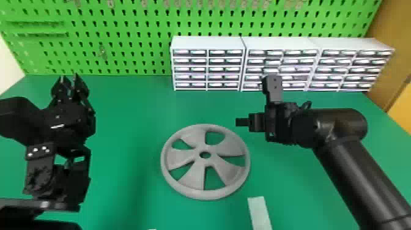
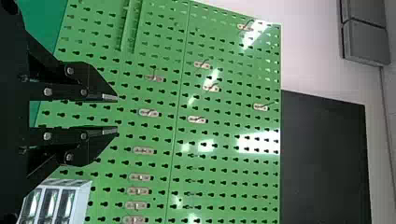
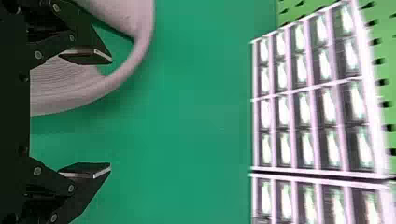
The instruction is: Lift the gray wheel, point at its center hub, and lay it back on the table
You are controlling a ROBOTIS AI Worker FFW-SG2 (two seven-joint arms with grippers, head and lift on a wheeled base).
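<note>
the gray wheel lies flat on the green surface, a bit below the center of the head view, and no pincer grips it. i think the step in hand is prob. the approach for the lift, but a wheel already laid back would look the same. the right pincer is open and empty, near the upper right rim. the left pincer is at upper left, also empty, w/ a gap betw. its fingers. if the lift comes next, one pincer must close on the rim firmly, so that the other can point at the center hub. a pale strip is at lower right. behind the surface stand a green pegboard and, upper right, white drawer cabinets; a brown wall is at far right.
</note>
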